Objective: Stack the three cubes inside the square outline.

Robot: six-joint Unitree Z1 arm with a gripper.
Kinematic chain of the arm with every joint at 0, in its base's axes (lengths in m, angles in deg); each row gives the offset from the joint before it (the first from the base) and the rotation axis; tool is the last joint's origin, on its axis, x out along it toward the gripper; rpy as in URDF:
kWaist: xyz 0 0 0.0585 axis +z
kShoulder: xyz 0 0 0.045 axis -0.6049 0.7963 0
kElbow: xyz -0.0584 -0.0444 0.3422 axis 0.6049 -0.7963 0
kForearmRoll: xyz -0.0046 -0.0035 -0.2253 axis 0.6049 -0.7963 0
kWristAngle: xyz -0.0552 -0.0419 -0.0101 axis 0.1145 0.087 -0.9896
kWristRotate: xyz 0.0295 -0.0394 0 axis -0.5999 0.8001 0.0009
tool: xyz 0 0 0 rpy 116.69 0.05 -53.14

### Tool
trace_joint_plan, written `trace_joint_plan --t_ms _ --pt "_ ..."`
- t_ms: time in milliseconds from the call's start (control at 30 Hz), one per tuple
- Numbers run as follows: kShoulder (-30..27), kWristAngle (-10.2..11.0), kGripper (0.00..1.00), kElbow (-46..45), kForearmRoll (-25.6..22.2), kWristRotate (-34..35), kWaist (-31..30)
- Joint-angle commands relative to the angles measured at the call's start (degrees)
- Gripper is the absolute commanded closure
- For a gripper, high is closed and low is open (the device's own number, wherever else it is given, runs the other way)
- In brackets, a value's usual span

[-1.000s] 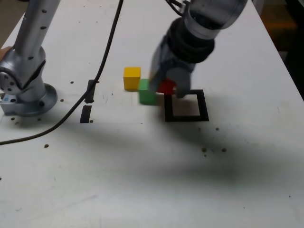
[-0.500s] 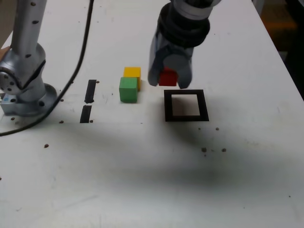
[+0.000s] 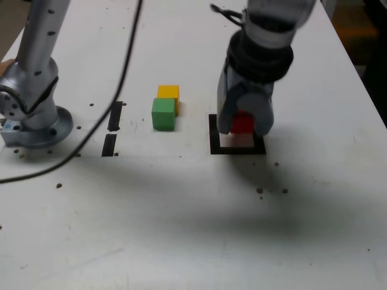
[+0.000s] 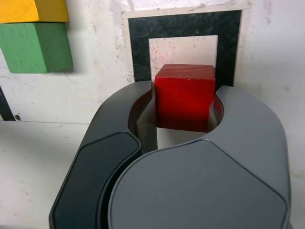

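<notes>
Red cube (image 3: 242,124) is clamped betw. your fingers (image 4: 143,121), one on each side of it, w/ the gripper (image 3: 243,121) hanging over the square outline (image 3: 214,140). In the wrist view the red cube (image 4: 185,97) sits over the outline's white centre, black frame (image 4: 181,28) showing past it; can't tell if it's touching the tabletop (image 3: 181,211) or just above.

Green cube (image 3: 162,114) sits on the tabletop at approx. 9 o'clock from the outline in the exterior view, apart from it. Yellow cube (image 3: 169,93) is right behind the green one, at its 12–1 o'clock, the two touching or nearly so. Wrist view shows the same pair, green (image 4: 35,46) and yellow (image 4: 32,10), side by side w/ no real gap.

Two short black tape strips (image 3: 112,127) lie at 9 o'clock from the green cube. Arm base (image 3: 33,118) stands further out at 9 o'clock, a black cable (image 3: 91,142) trailing across the tabletop near it.
</notes>
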Motion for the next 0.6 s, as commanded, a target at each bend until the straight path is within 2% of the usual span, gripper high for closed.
trace_joint_plan --t_ms 0,133,200,300,433,567 --pt "0.5 -0.3 0.71 0.7 -0.4 -0.4 0.0" --pt "1.4 -0.9 0.51 1.3 -1.0 -1.2 0.1" --pt "2.0 -1.2 0.34 1.5 -1.2 -1.5 0.1" --pt "2.2 -1.3 0.17 1.6 -1.2 -1.7 0.2" --pt "2.1 -1.3 0.05 1.5 -1.6 -1.7 0.2" --pt "1.4 -0.9 0.02 1.2 -2.7 -1.5 0.3"
